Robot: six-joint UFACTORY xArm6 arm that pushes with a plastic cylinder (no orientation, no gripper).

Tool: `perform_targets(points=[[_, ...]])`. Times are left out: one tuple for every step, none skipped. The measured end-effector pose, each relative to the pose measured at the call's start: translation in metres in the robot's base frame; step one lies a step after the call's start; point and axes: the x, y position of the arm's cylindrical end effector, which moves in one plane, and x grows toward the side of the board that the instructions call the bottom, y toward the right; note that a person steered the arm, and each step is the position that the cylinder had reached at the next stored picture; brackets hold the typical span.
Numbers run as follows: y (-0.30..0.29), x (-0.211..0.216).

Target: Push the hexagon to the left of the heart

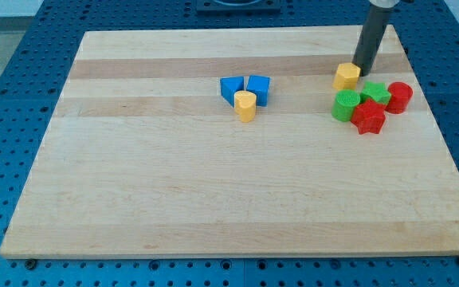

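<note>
A yellow hexagon block (346, 76) lies near the board's upper right. My tip (362, 71) stands just to the right of it, touching or almost touching its right side; the dark rod rises from there to the view's top. A second yellow block (245, 104), which looks like the heart, lies near the board's upper middle, well to the left of the hexagon. It sits just below two blue blocks (231, 88) (259, 88) and touches them.
A cluster lies just below and right of the hexagon: two green blocks (346, 104) (375, 92) and two red blocks (368, 117) (399, 96). The wooden board (213, 199) rests on a blue perforated table.
</note>
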Motion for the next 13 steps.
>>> perform_targets(points=[[-0.011, 0.011], [-0.031, 0.026], [-0.048, 0.029], [-0.062, 0.029], [-0.071, 0.039], [-0.089, 0.054], [-0.109, 0.075], [-0.125, 0.094], [-0.129, 0.113], [-0.129, 0.137], [-0.129, 0.165], [-0.129, 0.177], [-0.129, 0.175]])
